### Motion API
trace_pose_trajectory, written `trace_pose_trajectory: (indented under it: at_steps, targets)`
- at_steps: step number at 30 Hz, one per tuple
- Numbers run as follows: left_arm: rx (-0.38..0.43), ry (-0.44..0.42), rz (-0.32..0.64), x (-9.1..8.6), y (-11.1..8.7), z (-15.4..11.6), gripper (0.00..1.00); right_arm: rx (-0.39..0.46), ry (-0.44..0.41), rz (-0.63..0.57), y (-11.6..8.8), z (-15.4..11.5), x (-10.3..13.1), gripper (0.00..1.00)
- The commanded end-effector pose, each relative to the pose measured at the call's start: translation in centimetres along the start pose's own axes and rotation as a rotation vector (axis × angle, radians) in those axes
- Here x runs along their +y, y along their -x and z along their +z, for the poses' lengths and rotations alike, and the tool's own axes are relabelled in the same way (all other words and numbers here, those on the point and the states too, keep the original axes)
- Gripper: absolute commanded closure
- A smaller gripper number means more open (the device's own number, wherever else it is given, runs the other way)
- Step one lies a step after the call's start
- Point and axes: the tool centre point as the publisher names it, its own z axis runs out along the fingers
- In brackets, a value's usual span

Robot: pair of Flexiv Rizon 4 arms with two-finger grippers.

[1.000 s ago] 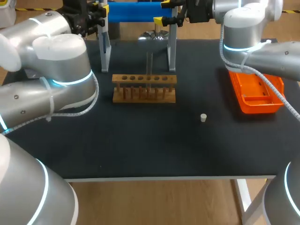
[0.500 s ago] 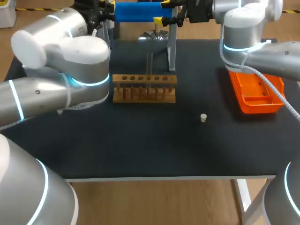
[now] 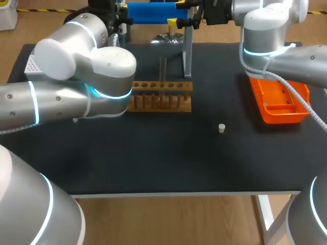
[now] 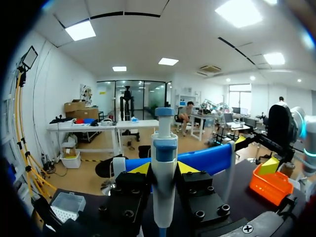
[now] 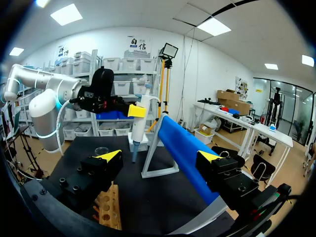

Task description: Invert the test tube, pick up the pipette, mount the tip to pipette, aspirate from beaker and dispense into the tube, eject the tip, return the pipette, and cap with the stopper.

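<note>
My left gripper (image 4: 163,170) is shut on a white and blue pipette (image 4: 164,148), held upright in front of the blue bar (image 4: 207,159) of the pipette stand. In the head view this gripper (image 3: 113,14) is at the far edge, by the stand's left end. The right gripper (image 5: 159,156) stands open with the blue bar (image 5: 180,148) running between its fingers, at the stand's right end (image 3: 176,14). From there the pipette (image 5: 137,129) shows ahead. A clear test tube (image 3: 163,69) stands in the wooden rack (image 3: 163,95). The white stopper (image 3: 222,128) lies on the mat.
An orange tray (image 3: 280,99) sits at the right of the black table. A tip box (image 3: 30,64) is at the far left. My left arm's elbow (image 3: 97,76) hangs over the rack's left end. The stand's white leg (image 3: 187,51) rises behind the rack.
My left arm's elbow has swung right across the table, now covering the rack's left end and uncovering the tip box. The right arm has kept still.
</note>
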Motion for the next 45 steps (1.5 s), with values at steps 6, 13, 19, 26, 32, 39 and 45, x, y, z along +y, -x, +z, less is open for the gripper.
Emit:
trace_pose_trajectory:
  at_steps: [6,13,19,26,32,39,45]
  targets:
    - [-0.085,0.010,0.007,0.1,-0.4,1.5,1.00,0.004,-0.004,0.001,0.1,-0.1,0.1,0.00]
    - [-0.102,0.019,0.008,0.4,-0.4,2.2,1.00,0.004,-0.004,0.001,0.1,-0.1,0.1,0.00]
    - [-0.119,0.032,0.001,0.8,-0.5,2.7,1.00,0.004,-0.004,0.001,0.1,-0.1,0.1,0.00]
    - [-0.134,0.054,-0.002,1.0,-0.6,3.4,1.00,0.004,-0.004,0.001,0.1,-0.1,0.1,0.00]
    - [-0.150,0.075,-0.015,1.1,-0.2,3.6,1.00,0.004,-0.004,0.001,0.1,-0.1,0.1,0.00]
    - [-0.161,0.101,-0.007,1.4,0.2,4.0,1.00,0.004,-0.004,0.001,0.1,-0.1,0.1,0.00]
    - [-0.168,0.117,-0.010,1.6,0.4,4.1,1.00,0.004,-0.004,0.001,0.1,-0.1,0.1,0.00]
